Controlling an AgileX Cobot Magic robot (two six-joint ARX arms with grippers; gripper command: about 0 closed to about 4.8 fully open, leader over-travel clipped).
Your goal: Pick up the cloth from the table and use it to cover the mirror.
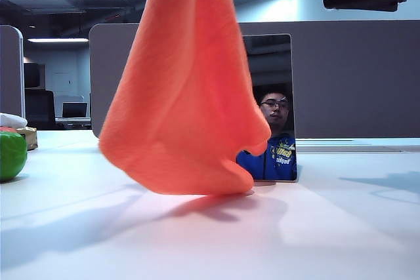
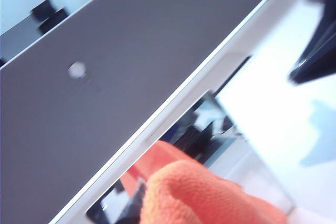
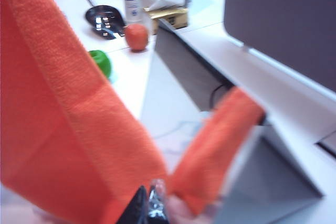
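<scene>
The cloth (image 1: 184, 90) was seen hanging in the air in front of the mirror (image 1: 272, 106), its long axis running upright: narrow at the top, where it left the exterior view, and fanned out wide below, with the lowest folds just above the table (image 1: 210, 234) or brushing it; which of the two could not be told. The left part of the mirror's face was hidden behind the cloth, while the right part was left showing. The mirror was stood upright on the table toward the far edge, just in front of the grey divider panel (image 1: 354, 77).

The right gripper (image 3: 149, 208) was clenched but empty, clear of the cloth, which was seen to both sides of the dark fingertips in the right wrist view. The left gripper's dark fingertips were seen at the bottom of the left wrist view; it was taken as clenched, and it held the cloth. In the left wrist view, orange cloth (image 2: 205, 195) was seen close under the camera, over the mirror (image 2: 210, 124).

At the left edge of the table a green round object (image 1: 12, 155) was seen. A tissue box with a tissue poking out and a dark pan were seen on the table in the right wrist view.
</scene>
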